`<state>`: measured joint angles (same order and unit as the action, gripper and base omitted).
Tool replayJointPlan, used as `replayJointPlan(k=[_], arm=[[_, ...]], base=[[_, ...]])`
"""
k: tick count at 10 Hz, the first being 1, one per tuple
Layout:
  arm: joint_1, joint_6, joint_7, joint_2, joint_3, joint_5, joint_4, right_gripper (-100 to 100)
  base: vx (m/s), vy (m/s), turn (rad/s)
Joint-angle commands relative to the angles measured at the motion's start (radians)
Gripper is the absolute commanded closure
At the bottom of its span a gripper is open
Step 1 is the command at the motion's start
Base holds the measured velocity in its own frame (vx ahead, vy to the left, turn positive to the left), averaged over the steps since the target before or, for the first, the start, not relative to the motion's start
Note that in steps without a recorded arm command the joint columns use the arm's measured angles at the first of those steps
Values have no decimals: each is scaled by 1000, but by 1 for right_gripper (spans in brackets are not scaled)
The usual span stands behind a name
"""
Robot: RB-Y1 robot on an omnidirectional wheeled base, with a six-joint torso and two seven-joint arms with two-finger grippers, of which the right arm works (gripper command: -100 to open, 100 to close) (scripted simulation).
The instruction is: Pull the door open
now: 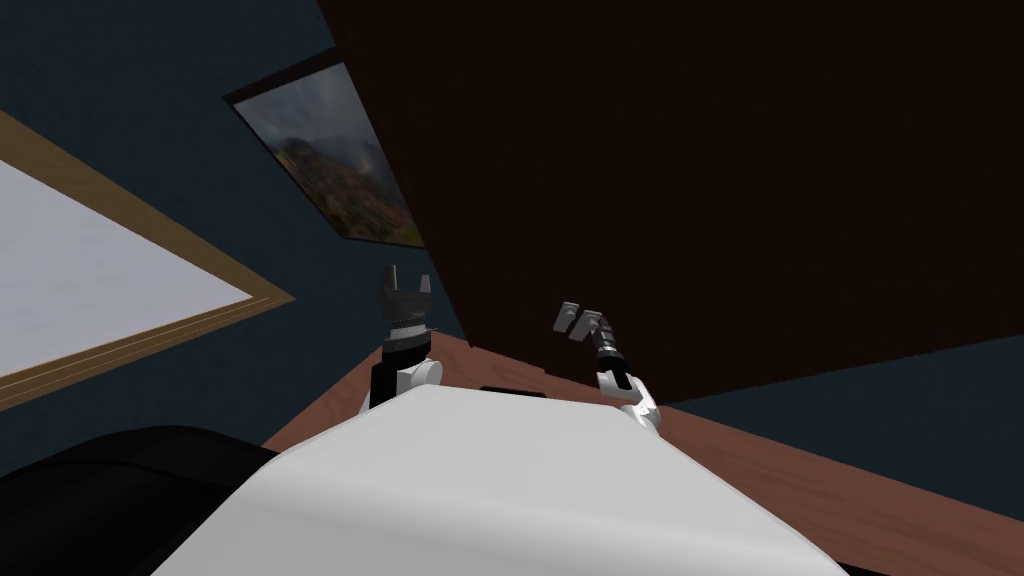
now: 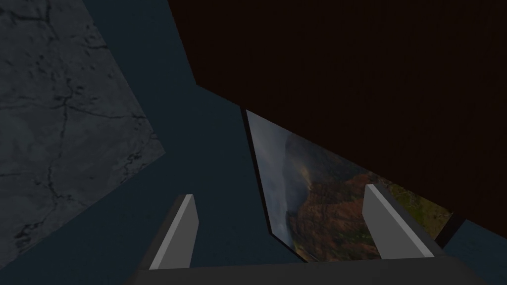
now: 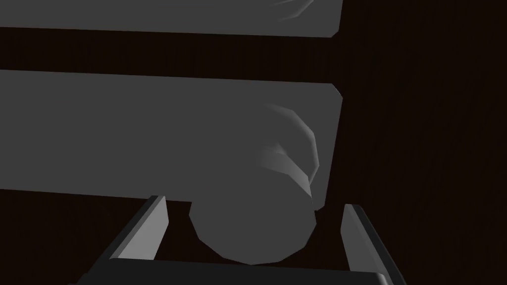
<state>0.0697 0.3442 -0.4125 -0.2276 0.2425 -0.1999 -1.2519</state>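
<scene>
A very dark brown door (image 1: 700, 150) fills the upper right of the head view. My right gripper (image 1: 579, 322) is held up against its lower left part. In the right wrist view a round grey knob (image 3: 252, 227) juts from a grey plate (image 3: 148, 133) on the door (image 3: 426, 148). It sits between the fingers of the open right gripper (image 3: 253, 202), and a gap shows on each side of it. A second grey plate (image 3: 168, 15) lies beyond. My left gripper (image 1: 409, 277) is raised beside the door's edge, open and holding nothing (image 2: 278, 195).
A framed landscape picture (image 1: 340, 165) hangs on the dark blue wall just left of the door. A white panel with a wooden frame (image 1: 100, 290) lies far left. Reddish-brown floor (image 1: 800, 470) runs along the door's foot. A black shape (image 1: 100, 490) sits at lower left.
</scene>
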Motion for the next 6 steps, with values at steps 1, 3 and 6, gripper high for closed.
replayJointPlan(k=[1,3,6], arm=[[2,-1,0,-1,2,0,0,100],[2,-1,0,-1,2,0,0,100],[2,-1,0,-1,2,0,0,100]], base=[[-17,-4,-34],[-37,-12,9],[-14,2,-3]])
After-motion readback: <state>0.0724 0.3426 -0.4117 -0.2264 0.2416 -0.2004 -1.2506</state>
